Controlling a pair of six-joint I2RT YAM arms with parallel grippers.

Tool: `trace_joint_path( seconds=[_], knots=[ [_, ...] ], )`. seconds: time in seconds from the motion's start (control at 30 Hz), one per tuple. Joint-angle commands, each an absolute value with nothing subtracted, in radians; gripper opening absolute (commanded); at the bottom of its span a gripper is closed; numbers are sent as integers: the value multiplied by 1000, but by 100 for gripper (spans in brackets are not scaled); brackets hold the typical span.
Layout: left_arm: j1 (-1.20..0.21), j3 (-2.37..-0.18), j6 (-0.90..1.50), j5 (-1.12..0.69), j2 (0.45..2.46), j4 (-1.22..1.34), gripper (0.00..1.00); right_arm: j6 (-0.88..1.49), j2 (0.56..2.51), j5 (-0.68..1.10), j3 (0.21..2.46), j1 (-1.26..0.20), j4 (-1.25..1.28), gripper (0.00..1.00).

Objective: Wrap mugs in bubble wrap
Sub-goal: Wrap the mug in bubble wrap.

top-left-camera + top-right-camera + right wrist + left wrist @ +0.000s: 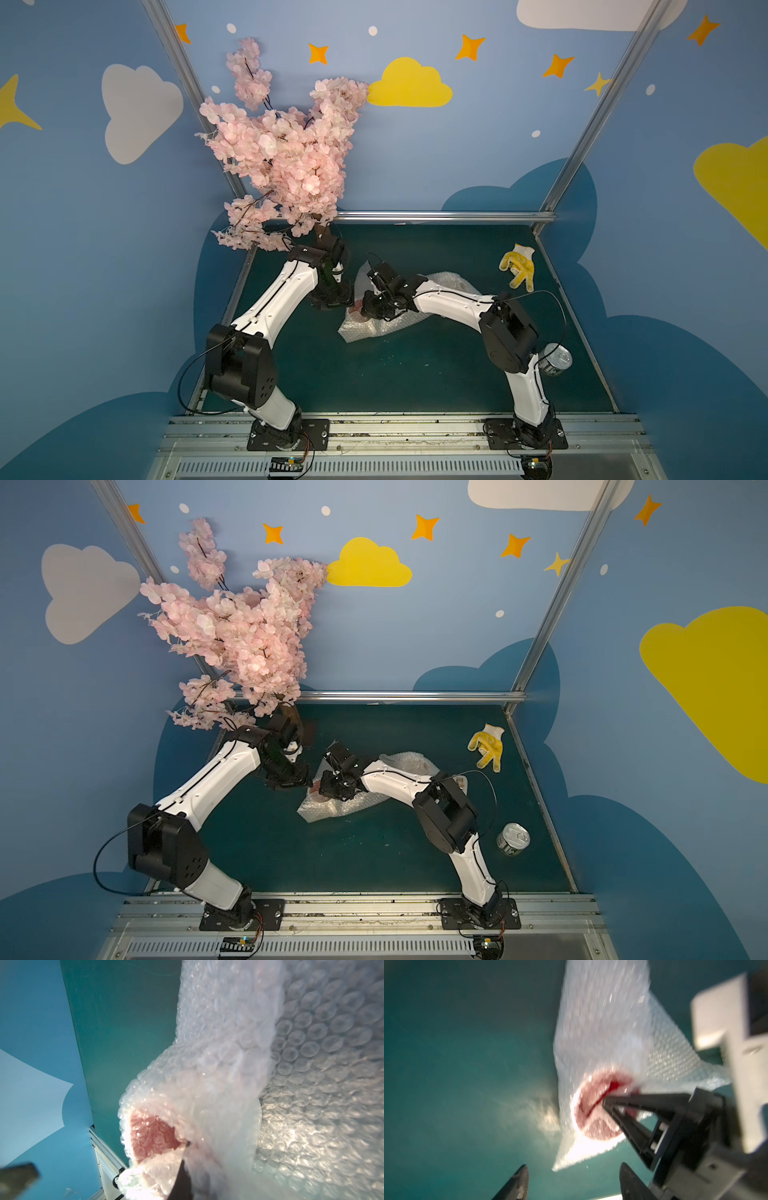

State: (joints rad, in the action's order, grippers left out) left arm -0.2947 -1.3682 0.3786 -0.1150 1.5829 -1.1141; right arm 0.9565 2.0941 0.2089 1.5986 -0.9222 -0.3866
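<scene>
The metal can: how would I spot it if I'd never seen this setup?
Find the green table, then the right arm's black elbow. The metal can stands upright just beyond it, near the table's right edge. Unlike the floppy yellow glove further back, it is a small shiny cylinder with a pull-tab lid.

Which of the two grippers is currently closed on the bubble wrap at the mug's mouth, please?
The right gripper: its tips are pinched shut on the bubble wrap at the red-lined mug. The left gripper stands open, empty.

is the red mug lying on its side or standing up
Standing up: in the left wrist view the red mug shows its round red mouth from above through the bubble wrap.
</scene>
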Motion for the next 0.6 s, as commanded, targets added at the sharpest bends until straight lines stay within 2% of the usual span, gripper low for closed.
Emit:
trace_joint_path(
  seconds=[0.0,0.1,0.3,0.57],
  knots=[
    [-304,-1284,510,-251,1544,-1097,71,1011,2140,130,1550,-912,-390,0],
    [-305,-1203,600,-313,1511,-1025,71,1023,2137,132,1542,-907,-378,0],
    [-301,-1103,713,-311,1479,-908,71,1044,2114,127,1511,-899,-341,0],
    [-285,-1074,791,-291,1545,-767,66,1048,2104,134,1500,-896,-327,0]
  ],
)
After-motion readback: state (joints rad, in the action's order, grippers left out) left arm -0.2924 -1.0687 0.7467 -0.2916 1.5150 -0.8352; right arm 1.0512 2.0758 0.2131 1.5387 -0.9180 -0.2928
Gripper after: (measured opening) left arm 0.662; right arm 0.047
